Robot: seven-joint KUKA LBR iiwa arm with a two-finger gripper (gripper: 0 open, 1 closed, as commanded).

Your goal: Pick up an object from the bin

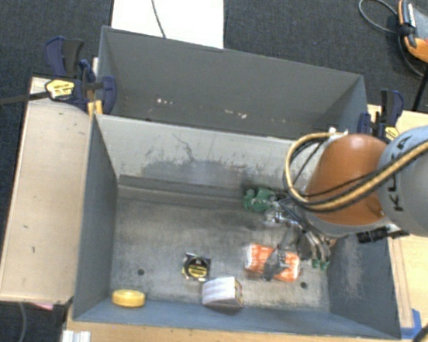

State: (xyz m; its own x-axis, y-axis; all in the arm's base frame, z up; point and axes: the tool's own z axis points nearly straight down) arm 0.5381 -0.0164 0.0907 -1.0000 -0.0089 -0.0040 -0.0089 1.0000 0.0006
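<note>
The claw [285, 255] hangs over a crinkled orange-and-white packet [259, 258] at 4 o'clock on the bin [160, 222] floor. I cannot tell how far open it is. The packet looks light, soft and probably slippery, so pinch gently across its narrow middle.

Grey metal bin [160, 222], four small things on its scuffed floor.
A flat yellow disc [128, 297] lies in the near left corner. A small black-and-yellow tape measure [196, 267] sits towards the front, with a white wrapped lump [221, 292] just beside it at the front wall. An orange-and-white packet [263, 259] lies further right.
</note>
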